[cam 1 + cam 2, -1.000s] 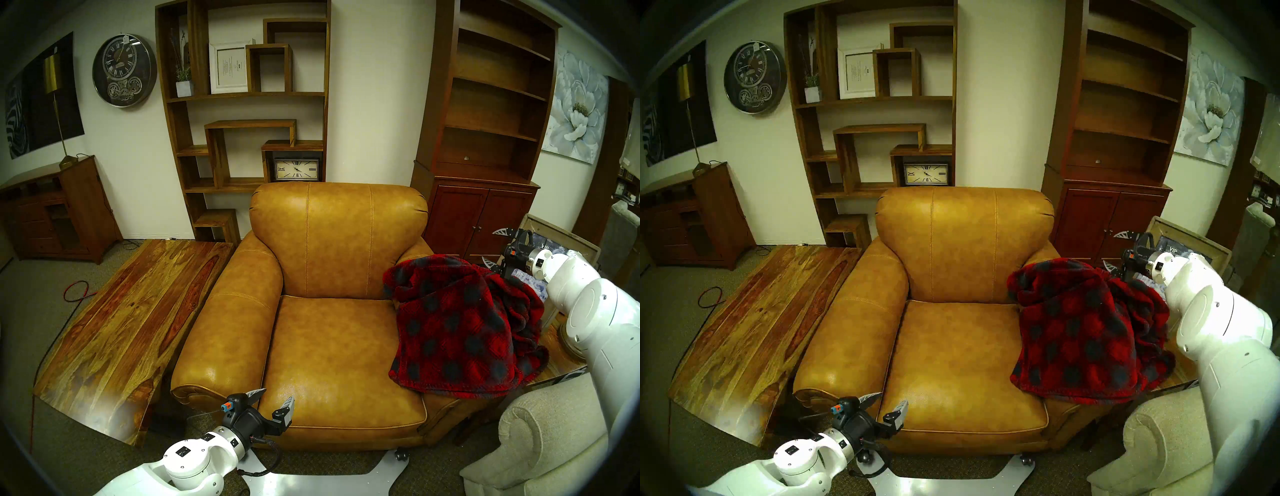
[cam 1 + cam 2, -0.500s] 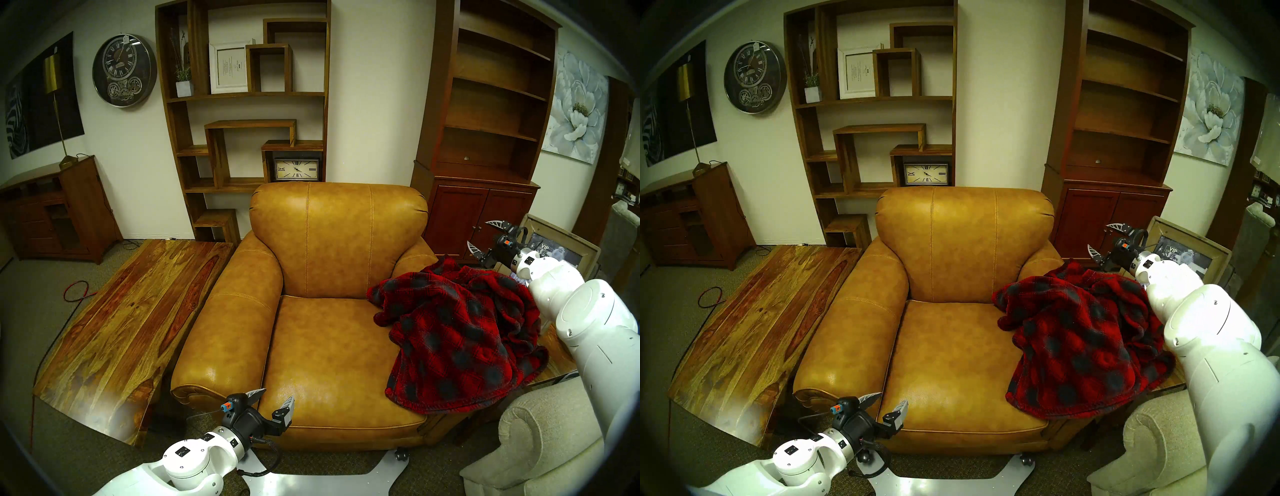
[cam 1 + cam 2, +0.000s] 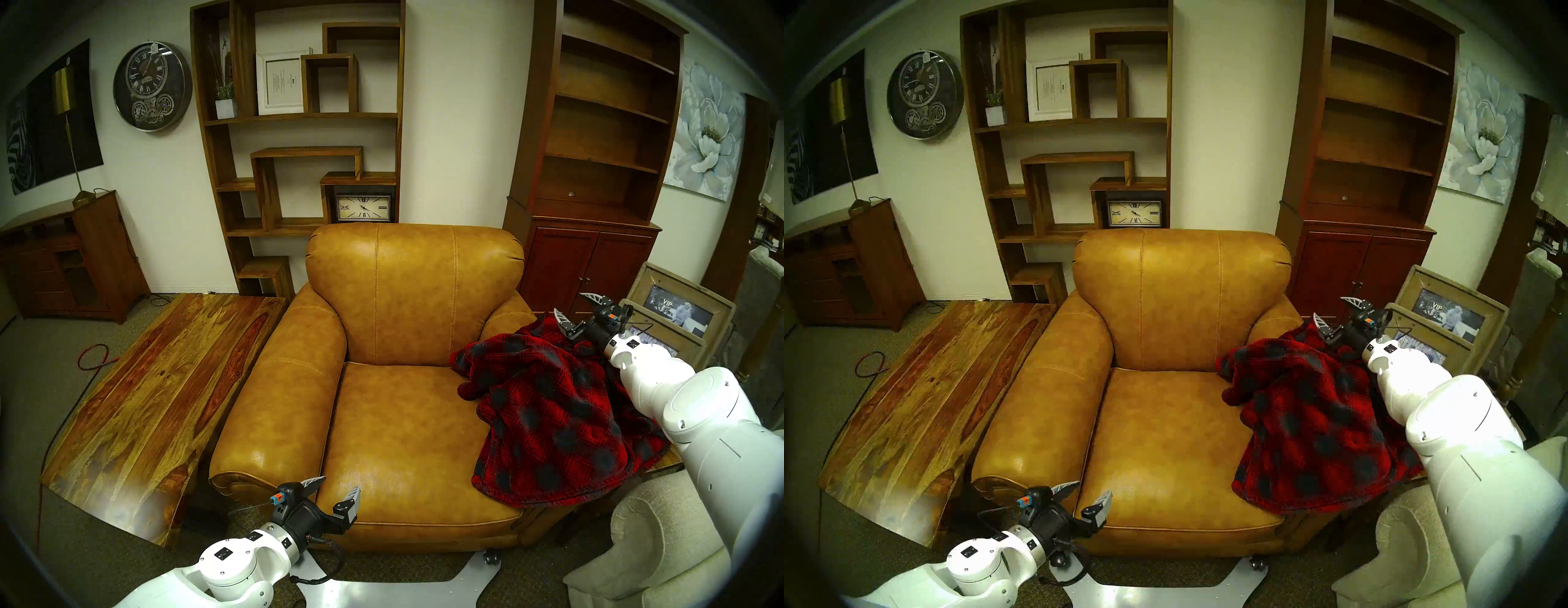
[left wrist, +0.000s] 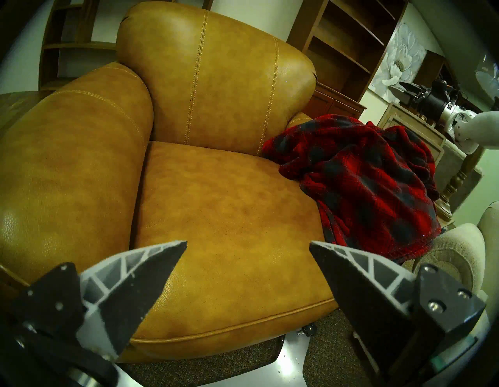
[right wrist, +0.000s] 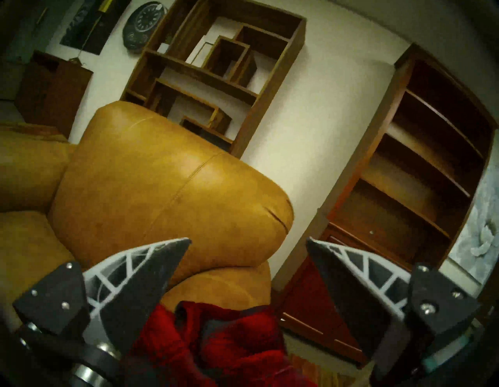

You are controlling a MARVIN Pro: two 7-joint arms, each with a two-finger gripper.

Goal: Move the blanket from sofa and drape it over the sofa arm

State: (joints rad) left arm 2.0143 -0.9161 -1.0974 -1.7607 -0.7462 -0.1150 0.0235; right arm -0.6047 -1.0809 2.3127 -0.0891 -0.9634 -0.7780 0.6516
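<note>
Bookshelves and clocks back a tan leather sofa (image 3: 407, 382). Just beneath the spread, empty right claw (image 3: 576, 309), the blanket (image 3: 560, 420) now lies slumped over the sofa arm (image 3: 509, 316), released a moment ago: draping looks essentially done. Far across, the left claw (image 3: 336, 492) idles spread.

The fuzzy fleece blanket (image 3: 560, 416) is red crossed with dark grey plaid squares. The wide shiny leather sofa (image 3: 407, 416) is caramel tan with paler stitched seams. The long wooden tabletop (image 3: 169, 390) beside it shows streaked grain in gold, brown and reddish tones. The woven-fabric armchair (image 3: 653, 547) is plain beige. The carpeted floor (image 3: 46, 365) is a dull, speckled olive-grey.
</note>
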